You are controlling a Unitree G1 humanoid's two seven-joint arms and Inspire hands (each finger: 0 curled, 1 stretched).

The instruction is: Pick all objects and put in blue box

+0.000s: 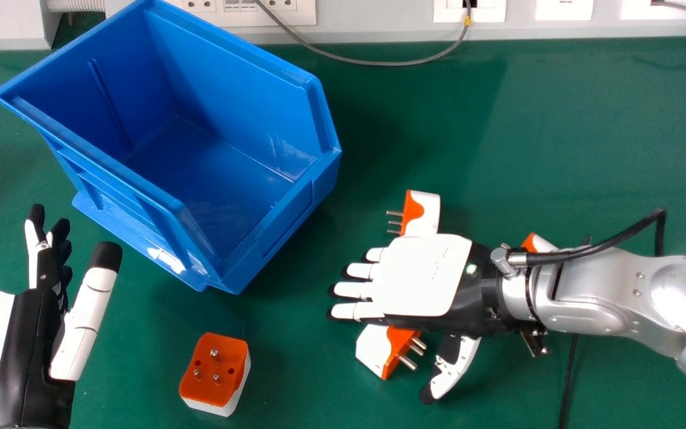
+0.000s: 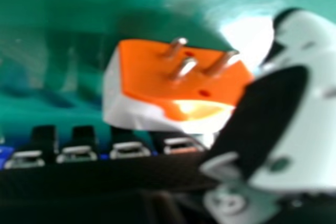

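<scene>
Holds the right hand (image 1: 420,277) open, palm down over the green table (image 1: 527,131), with fingers straight and thumb spread away from them. Has an orange-and-white plug adapter (image 1: 374,351) partly under that palm, between fingers and thumb, prongs towards the thumb; cannot tell about contact with it. Has a second adapter (image 1: 427,217) just beyond the palm's far edge, prongs aligned with the fingers, and a third adapter (image 1: 535,241) partly hidden beyond the wrist. Holds the left hand (image 1: 36,333) open too, thumb extended. Has a fourth adapter (image 1: 213,366) between both hands, prongs up, and the blue box (image 1: 134,173) just beyond the left hand, with all four adapters outside.
</scene>
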